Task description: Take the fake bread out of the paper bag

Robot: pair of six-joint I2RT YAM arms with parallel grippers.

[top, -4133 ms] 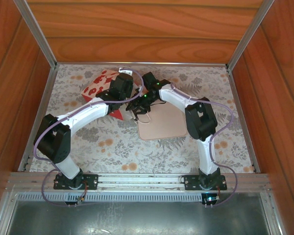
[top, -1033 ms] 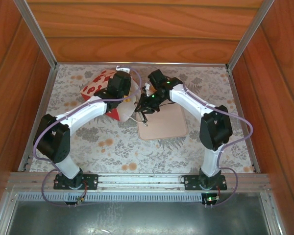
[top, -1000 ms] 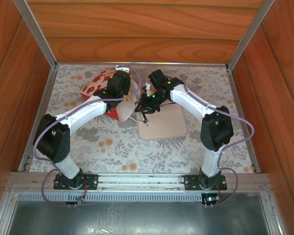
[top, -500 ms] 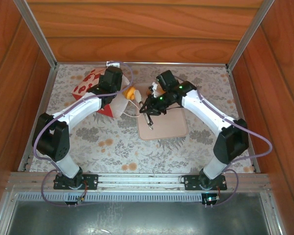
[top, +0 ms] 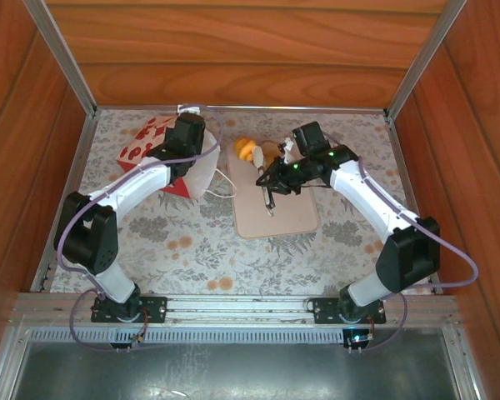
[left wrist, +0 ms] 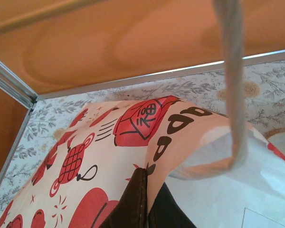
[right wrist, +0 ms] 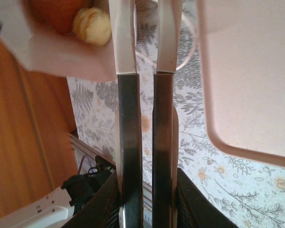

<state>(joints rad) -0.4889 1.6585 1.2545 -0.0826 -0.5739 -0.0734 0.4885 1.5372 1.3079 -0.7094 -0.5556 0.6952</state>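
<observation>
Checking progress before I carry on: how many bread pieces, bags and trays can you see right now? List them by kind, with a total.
Fake bread: 4 (two inside the bag, two outside)
Paper bag: 1
Beige tray: 1
Total: 6. The bread inside the bag is in view through its mouth.

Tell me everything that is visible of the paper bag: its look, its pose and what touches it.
The paper bag is thin paper, pale with red prints and dark marks, white towards its open end. It lies tipped over at the far left of the table, mouth towards the tray. A white cord handle loops up from it. The left gripper is shut on a fold of its edge.
</observation>
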